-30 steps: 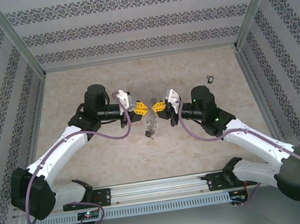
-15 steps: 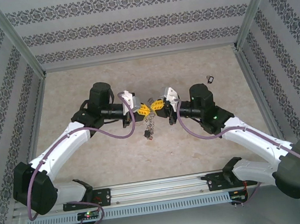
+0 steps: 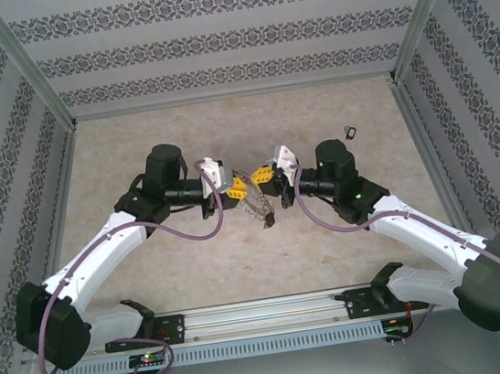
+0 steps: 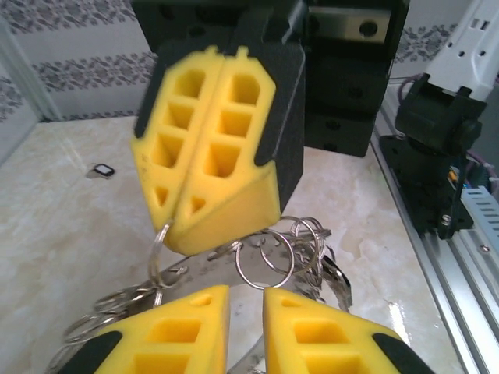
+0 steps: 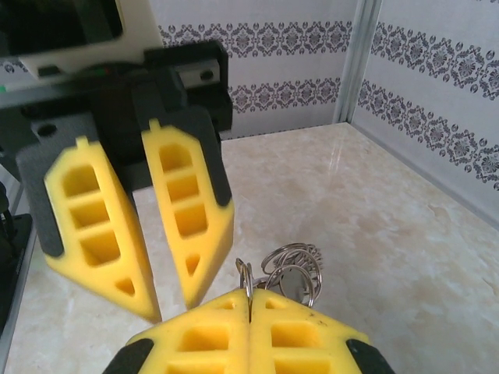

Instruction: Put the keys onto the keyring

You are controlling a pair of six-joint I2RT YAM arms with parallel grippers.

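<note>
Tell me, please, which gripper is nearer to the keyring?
Right. The right gripper has its jaws shut on the keyring; the left gripper faces it from close by, jaws open, gripping nothing.

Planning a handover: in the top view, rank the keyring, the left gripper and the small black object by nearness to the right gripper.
1. keyring, pinched by the right gripper, hanging just below it.
2. left gripper, close on its left, facing it.
3. small black object, lying apart, toward the right rear.
</note>
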